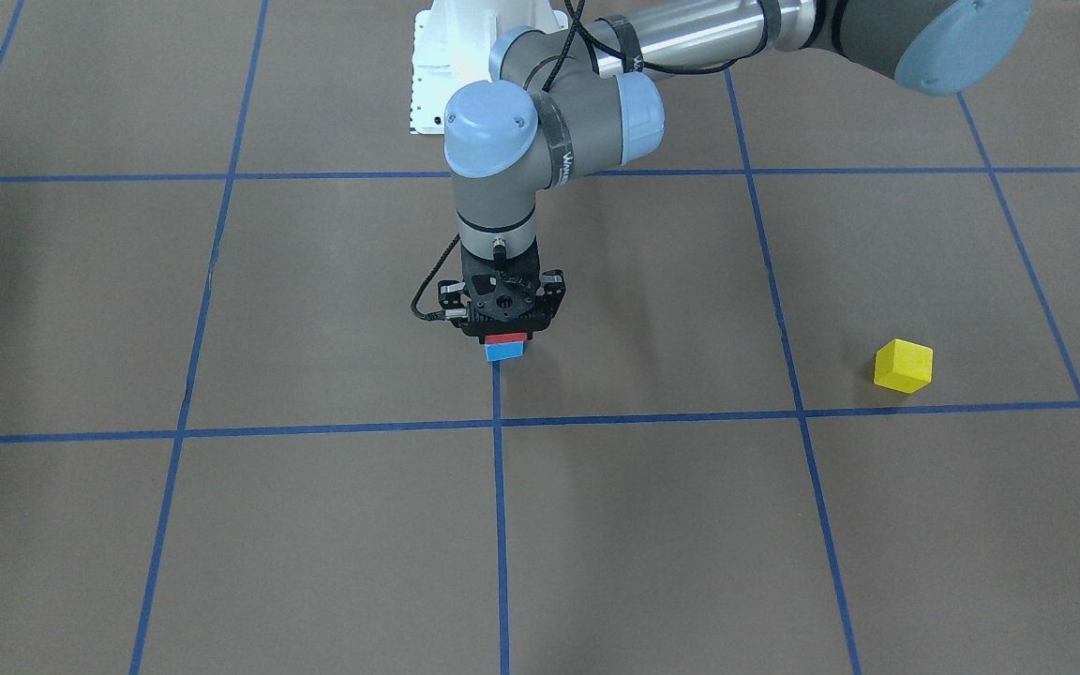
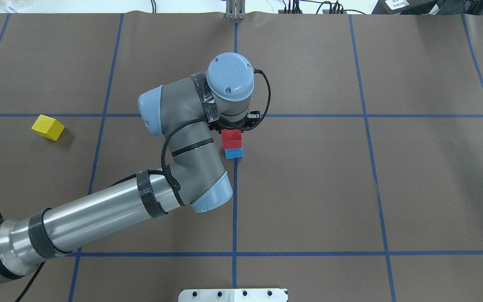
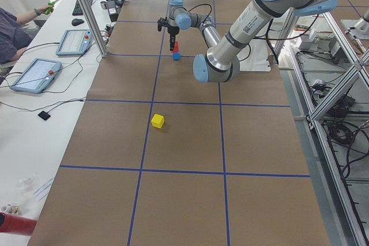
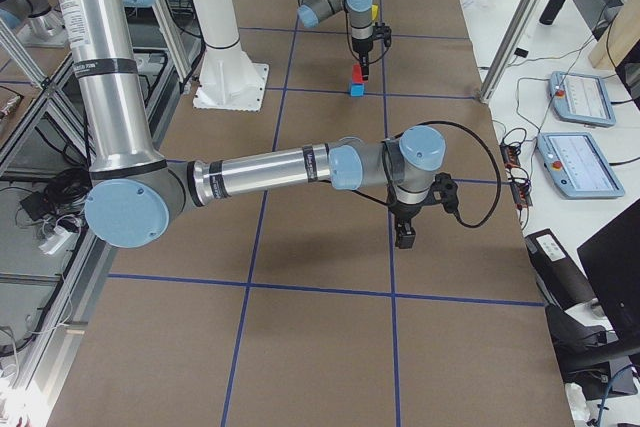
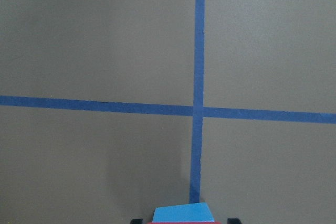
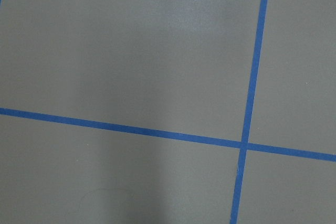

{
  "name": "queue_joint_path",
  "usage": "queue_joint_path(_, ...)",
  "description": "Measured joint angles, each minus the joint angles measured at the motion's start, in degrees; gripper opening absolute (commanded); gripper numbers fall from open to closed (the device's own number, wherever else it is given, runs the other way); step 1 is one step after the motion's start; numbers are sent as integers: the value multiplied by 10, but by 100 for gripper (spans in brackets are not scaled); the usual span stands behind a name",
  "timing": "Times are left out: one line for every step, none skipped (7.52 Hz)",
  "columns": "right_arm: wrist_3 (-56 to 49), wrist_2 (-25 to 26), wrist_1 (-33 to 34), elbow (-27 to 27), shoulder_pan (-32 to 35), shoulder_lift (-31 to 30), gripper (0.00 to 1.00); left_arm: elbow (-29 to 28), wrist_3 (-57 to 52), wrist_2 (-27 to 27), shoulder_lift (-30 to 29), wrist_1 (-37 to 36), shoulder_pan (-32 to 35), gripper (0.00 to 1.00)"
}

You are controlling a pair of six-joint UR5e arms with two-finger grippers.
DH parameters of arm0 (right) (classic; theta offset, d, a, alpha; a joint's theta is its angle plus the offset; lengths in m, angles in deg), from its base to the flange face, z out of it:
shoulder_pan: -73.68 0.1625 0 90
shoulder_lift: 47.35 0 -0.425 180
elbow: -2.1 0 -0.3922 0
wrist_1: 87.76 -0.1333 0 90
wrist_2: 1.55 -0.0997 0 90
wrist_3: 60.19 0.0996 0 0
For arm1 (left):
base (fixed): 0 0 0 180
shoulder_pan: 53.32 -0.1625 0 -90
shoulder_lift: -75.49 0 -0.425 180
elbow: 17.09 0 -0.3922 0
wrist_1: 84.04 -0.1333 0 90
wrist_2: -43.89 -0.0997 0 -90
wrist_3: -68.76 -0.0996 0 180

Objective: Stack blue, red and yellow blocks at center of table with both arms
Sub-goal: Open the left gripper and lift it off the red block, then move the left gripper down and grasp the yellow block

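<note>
The yellow block waits at nine o'clock of the stack. At the table centre our left end effector straddles the red block, which sits on the blue block. It is opening to let go, but we cannot tell how far the right end effector is open.

light: bright, even, diffuse from above; no hard shadows
shadows: soft smudge beside yellow block; broad faint patches on counter near the arm
glare: specular streaks on left arm's metal tube; pale sheen at top of right wrist view
focus: exterior views sharp; blue block slightly soft at frame bottom
distortion: posts lean at side-view edges
</note>
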State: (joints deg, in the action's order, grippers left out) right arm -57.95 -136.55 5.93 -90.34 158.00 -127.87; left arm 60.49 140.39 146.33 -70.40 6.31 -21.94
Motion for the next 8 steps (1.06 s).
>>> queue_joint_path(0,0,0,0,0,0,100,1,8,-1,0,0,-4,100)
queue_joint_path(0,0,0,1,0,0,100,2,15,-1,0,1,-7,100)
queue_joint_path(0,0,0,1,0,0,100,4,17,-1,0,0,-7,100)
queue_joint_path(0,0,0,2,1,0,100,14,14,3,-1,-7,-1,100)
queue_joint_path(0,0,0,2,1,0,100,42,-10,22,0,-38,20,100)
queue_joint_path(-1,0,0,2,2,0,100,86,-63,49,7,-94,54,100)
queue_joint_path(-1,-1,0,2,4,-1,100,145,-135,67,41,-146,92,100)
queue_joint_path(-6,-1,0,1,10,-5,100,209,-221,76,108,-169,133,100)
